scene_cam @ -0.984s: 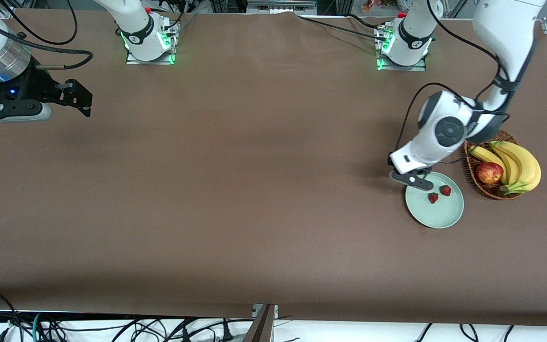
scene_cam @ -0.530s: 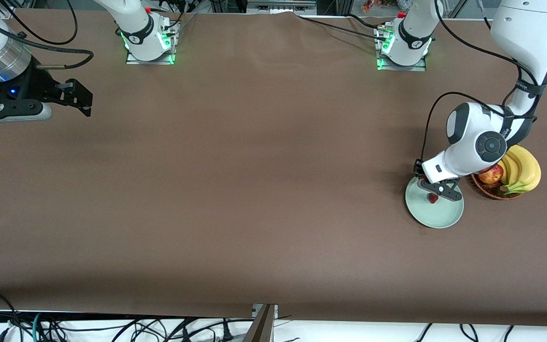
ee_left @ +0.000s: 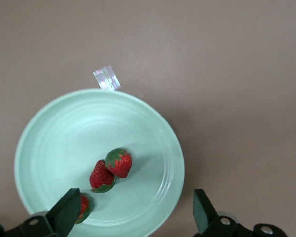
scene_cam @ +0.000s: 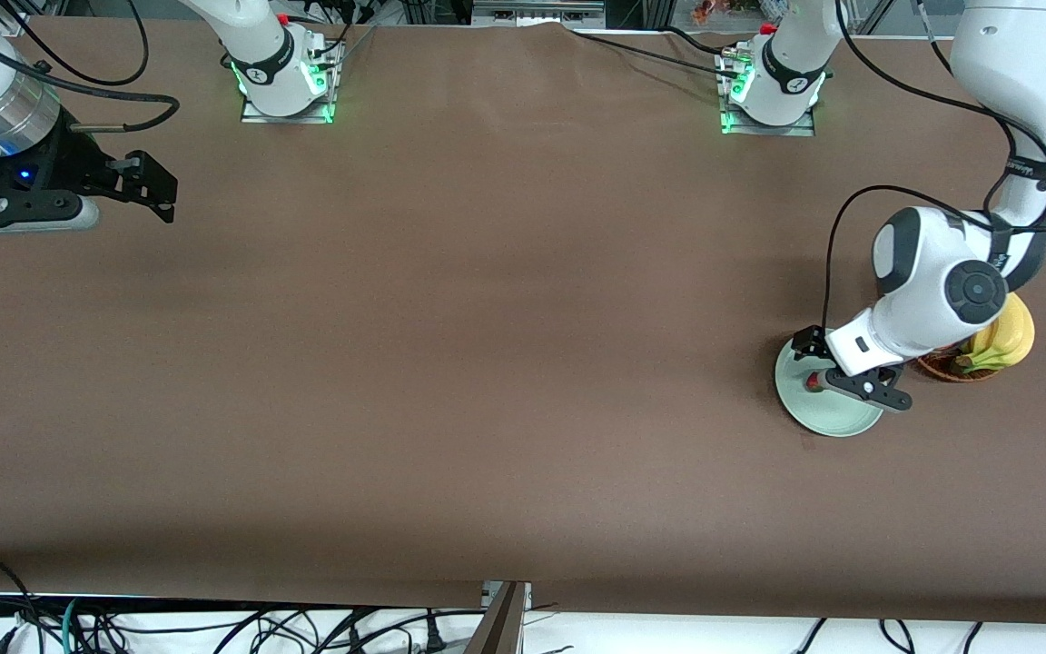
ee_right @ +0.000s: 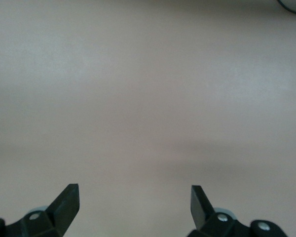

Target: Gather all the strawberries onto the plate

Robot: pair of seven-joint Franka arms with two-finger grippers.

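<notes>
Hovering over the plate at the lower right of the front frame, the left hand hangs with its fingers spread wide and nothing between them. Its white wrist covers the part of the plate nearest the basket, so from the front only a sliver of red shows against the mint-green surface just under the fingers.

The left wrist view fills in what is hidden. Three strawberries lie inside the plate, all within the raised rim. Two of them touch each other near the plate's middle: one with its green cap turned up, the other leaning against it with its leaves at the lower end. The third strawberry sits close to the rim and is partly hidden by one of the left hand's dark fingertips; the other fingertip stands clear of the plate, over the bare brown worktop. A small strip of clear tape lies on the worktop, touching the plate's outer edge.

Beside the plate, toward the left arm's end of the worktop, the basket holds a bunch of bananas, mostly hidden by the left arm.

At the upper left of the front frame the right hand waits over bare worktop, well apart from the plate. In the right wrist view its fingertips stand wide apart and hold nothing
</notes>
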